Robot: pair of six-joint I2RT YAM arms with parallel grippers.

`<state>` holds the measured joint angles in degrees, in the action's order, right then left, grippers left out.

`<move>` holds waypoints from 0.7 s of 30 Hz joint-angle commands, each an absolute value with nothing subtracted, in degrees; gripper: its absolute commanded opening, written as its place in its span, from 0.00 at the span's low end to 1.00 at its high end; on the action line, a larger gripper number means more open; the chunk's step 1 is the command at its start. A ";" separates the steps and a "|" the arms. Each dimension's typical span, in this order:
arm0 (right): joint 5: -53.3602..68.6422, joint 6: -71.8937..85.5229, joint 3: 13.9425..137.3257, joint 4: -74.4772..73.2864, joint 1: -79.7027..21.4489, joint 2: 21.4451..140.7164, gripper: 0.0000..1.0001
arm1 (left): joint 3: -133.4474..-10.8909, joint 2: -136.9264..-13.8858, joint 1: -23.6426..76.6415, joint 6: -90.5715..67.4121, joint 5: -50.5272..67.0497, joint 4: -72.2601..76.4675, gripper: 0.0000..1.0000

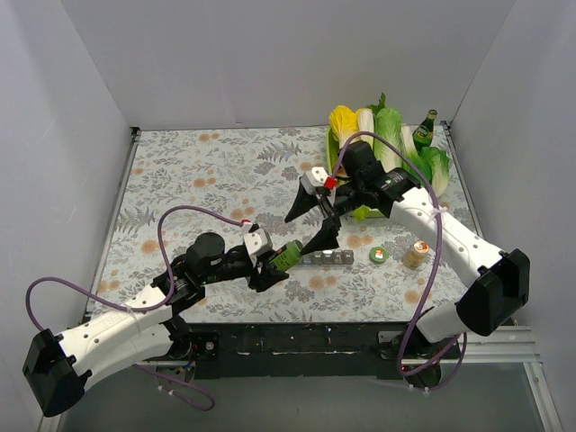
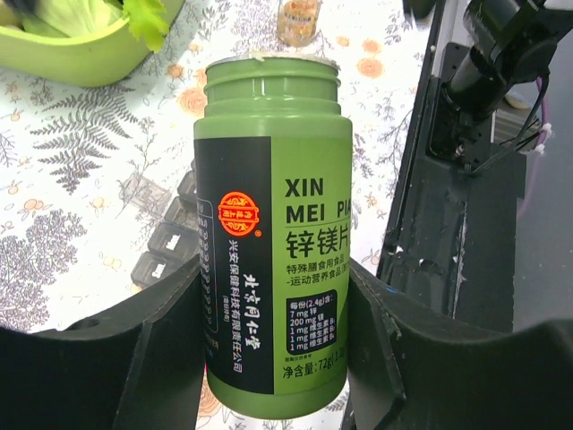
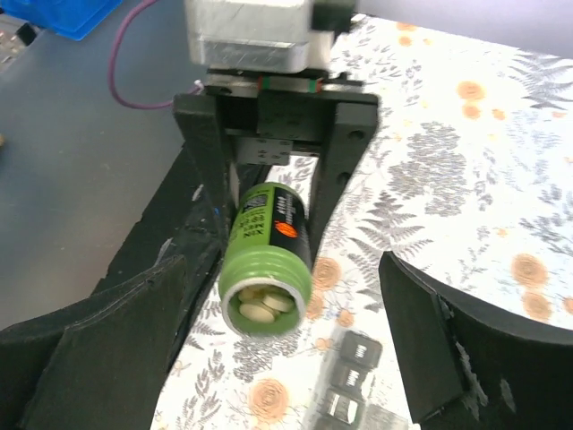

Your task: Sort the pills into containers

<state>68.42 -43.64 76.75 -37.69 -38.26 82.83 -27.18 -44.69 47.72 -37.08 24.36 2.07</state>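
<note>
left gripper clamped on open green bottle | right gripper spread wide, empty | risk: more tilt, pills rush out and miss the containers

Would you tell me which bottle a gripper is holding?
The green pill bottle, clamped in the left gripper, uncapped with pale tablets inside; the small amber bottle and the far glass bottle stand untouched.

Floral table bearing containers, green lid, amber jar, vegetable tray
</note>
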 commanded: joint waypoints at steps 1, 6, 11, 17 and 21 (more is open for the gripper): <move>71.19 -42.37 81.65 -38.50 -33.67 80.95 0.95 | -27.33 -44.03 47.20 -33.93 23.73 0.35 0.00; 65.66 -43.06 78.32 -38.58 -25.33 79.46 0.97 | -27.86 -46.14 45.18 -29.98 25.66 -3.34 0.00; 66.98 -46.58 67.17 -35.43 -15.48 76.73 0.98 | -28.39 -49.13 42.37 -26.11 29.52 -4.30 0.00; 65.30 -51.59 56.61 -32.35 -10.55 72.95 0.98 | -28.30 -55.36 40.52 -21.27 31.64 -2.73 0.00; 67.14 -52.47 53.62 -31.29 -8.27 71.98 0.98 | -28.04 -60.02 39.55 -19.25 32.78 -0.36 0.00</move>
<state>64.51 -49.76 54.83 -34.44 -10.00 74.24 -27.11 -57.28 40.60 -23.22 29.80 -3.88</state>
